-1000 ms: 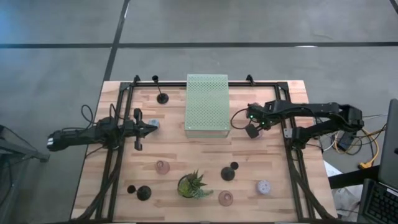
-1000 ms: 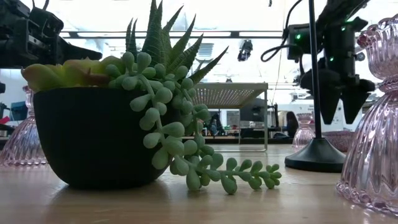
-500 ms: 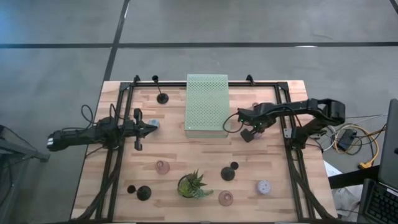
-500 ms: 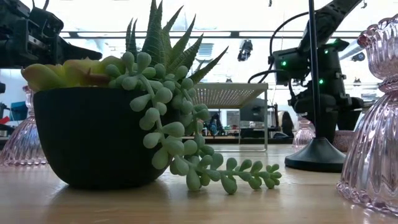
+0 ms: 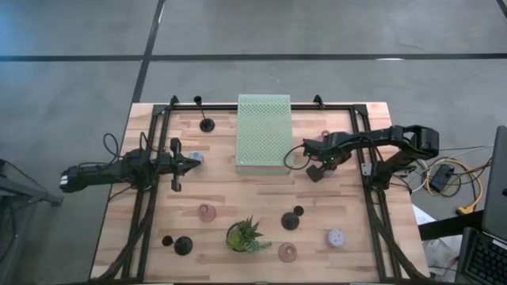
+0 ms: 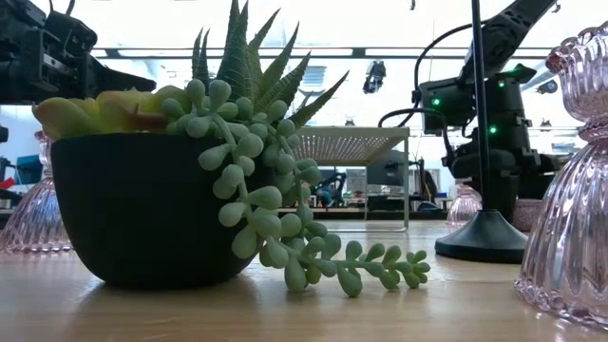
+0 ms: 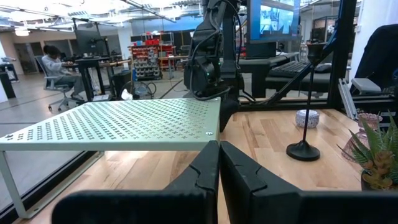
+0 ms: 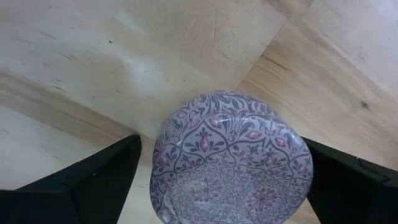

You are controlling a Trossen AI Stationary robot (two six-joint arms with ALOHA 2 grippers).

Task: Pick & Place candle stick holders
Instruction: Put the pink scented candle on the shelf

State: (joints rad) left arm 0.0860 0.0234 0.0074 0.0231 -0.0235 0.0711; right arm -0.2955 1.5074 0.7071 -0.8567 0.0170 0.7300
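**Right gripper straddles a lilac holder beside the green box**

We see a pale wooden table [image 5: 261, 186] on a grey floor, ringed by a black frame. From above, the lilac holder [image 8: 231, 163] sits just off the green box's [image 5: 264, 131] lower right corner, about 3 o'clock from table centre. Our right gripper [image 5: 315, 170] is down over it, its fingers [image 8: 87, 180] spread to either side of the patterned top, not yet touching it.

Other holders are scattered: a black one [image 5: 207, 124] at 11 o'clock by the box, a pink one [image 5: 207, 211] at 8, a black one [image 5: 184, 245] at 7, a pink one [image 5: 287, 252] at 5, a black one [image 5: 291, 221] and a lilac one [image 5: 336, 237] toward 4. The plant [image 5: 245, 236] stands at 6.

Our left gripper [image 5: 192, 162] waits at 9 o'clock, jaws pressed together.
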